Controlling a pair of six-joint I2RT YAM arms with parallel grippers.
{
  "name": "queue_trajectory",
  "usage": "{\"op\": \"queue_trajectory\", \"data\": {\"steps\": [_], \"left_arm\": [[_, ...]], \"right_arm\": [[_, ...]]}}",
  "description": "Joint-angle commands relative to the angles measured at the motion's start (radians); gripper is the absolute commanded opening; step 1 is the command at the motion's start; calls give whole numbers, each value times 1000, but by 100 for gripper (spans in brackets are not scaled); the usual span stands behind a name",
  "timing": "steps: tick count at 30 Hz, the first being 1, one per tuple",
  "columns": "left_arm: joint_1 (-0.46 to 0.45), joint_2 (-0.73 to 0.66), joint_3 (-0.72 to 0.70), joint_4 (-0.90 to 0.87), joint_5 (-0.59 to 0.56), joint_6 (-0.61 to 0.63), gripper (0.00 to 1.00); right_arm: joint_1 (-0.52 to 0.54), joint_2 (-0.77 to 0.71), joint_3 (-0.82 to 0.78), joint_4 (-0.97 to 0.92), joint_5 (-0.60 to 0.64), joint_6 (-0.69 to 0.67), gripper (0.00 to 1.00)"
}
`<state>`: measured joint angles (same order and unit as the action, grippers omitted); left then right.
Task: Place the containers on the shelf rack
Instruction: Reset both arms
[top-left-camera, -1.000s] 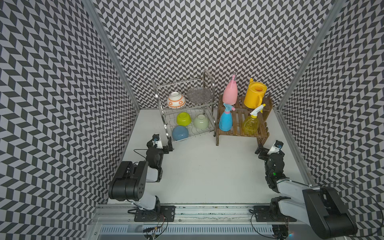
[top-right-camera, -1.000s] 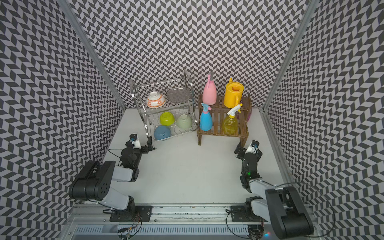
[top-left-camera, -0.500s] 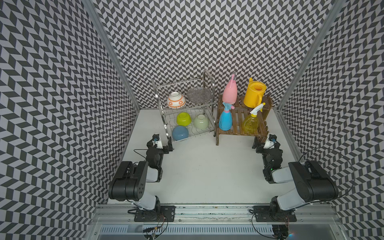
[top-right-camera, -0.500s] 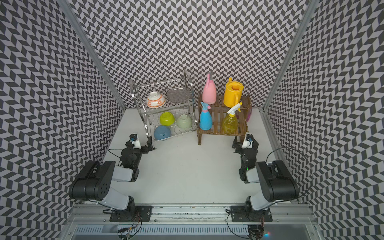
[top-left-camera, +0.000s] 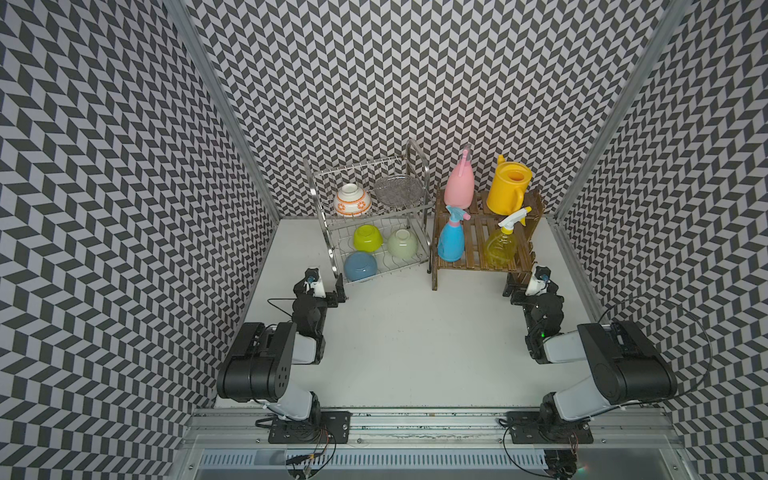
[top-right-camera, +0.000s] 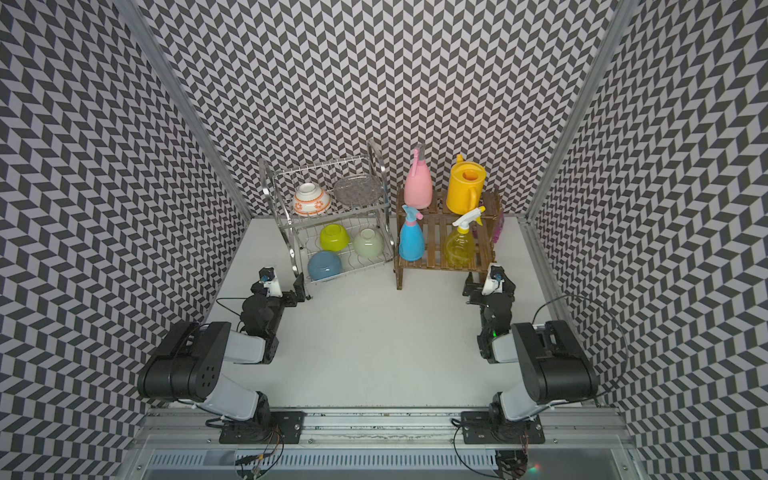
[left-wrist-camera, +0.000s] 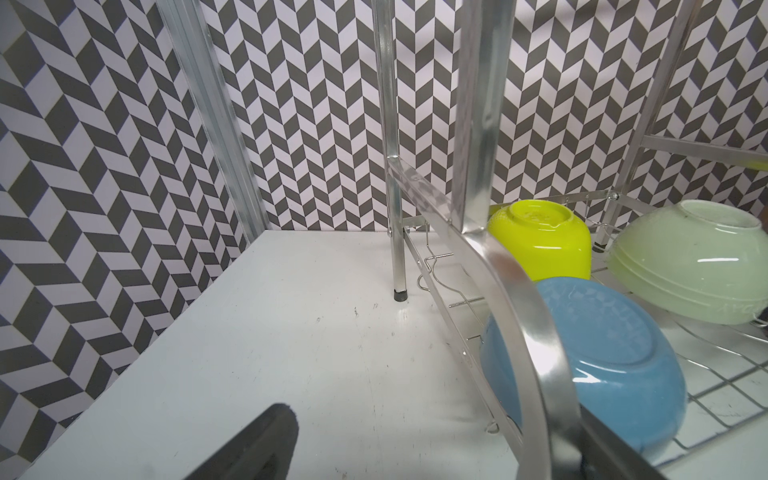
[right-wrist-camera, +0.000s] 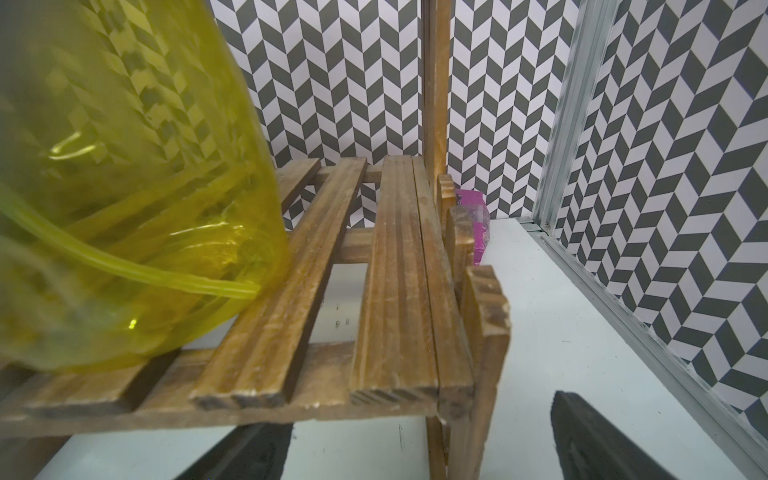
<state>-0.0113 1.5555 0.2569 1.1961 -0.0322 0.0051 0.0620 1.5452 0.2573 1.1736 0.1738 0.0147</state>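
The dark wooden shelf rack (top-left-camera: 478, 237) (top-right-camera: 435, 237) stands at the back right. Its upper step bears the pink spray bottle (top-left-camera: 459, 189) and the yellow watering can (top-left-camera: 507, 189). Its lower step bears the blue spray bottle (top-left-camera: 451, 241) and the translucent yellow spray bottle (top-left-camera: 500, 247) (right-wrist-camera: 124, 187). My right gripper (top-left-camera: 530, 289) (right-wrist-camera: 415, 453) is open and empty, above the table at the rack's front right leg (right-wrist-camera: 461, 449), which stands between its fingers. My left gripper (top-left-camera: 324, 291) (left-wrist-camera: 415, 457) is open and empty beside the dish rack's front left corner.
A shiny wire dish rack (top-left-camera: 332, 249) (left-wrist-camera: 515, 291) left of the shelf rack holds several upturned bowls, among them a blue bowl (left-wrist-camera: 602, 353) close to my left gripper. A magenta object (right-wrist-camera: 473, 224) lies behind the shelf rack's right side. Patterned walls enclose three sides.
The right arm has reached forward, and its gripper moved to the shelf rack's front right leg. The left arm has not moved. Both grippers stay open.
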Motion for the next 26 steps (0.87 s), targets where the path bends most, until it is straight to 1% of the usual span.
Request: {"op": "queue_trajectory", "data": {"steps": [1,4,7,11,15,26], "left_arm": [[-9,-10,2,35,-39,0,100],[-38,-15,-25,80,-121,10,100],[-80,-17,-77,167,-220,24,100],[-118,-15,-130,277,-297,40,100],[-128,-10,-141,309,-322,45,100],[-131,-10,-140,308,-325,45,100]], "right_arm": [[-2,-20,17,27,-10,-7,100],[-3,-20,16,26,-10,-6,100],[-3,-20,16,26,-10,-6,100],[-3,-20,17,26,-10,-6,100],[-2,-20,17,27,-10,-5,100],[-3,-20,16,27,-10,-5,100]]}}
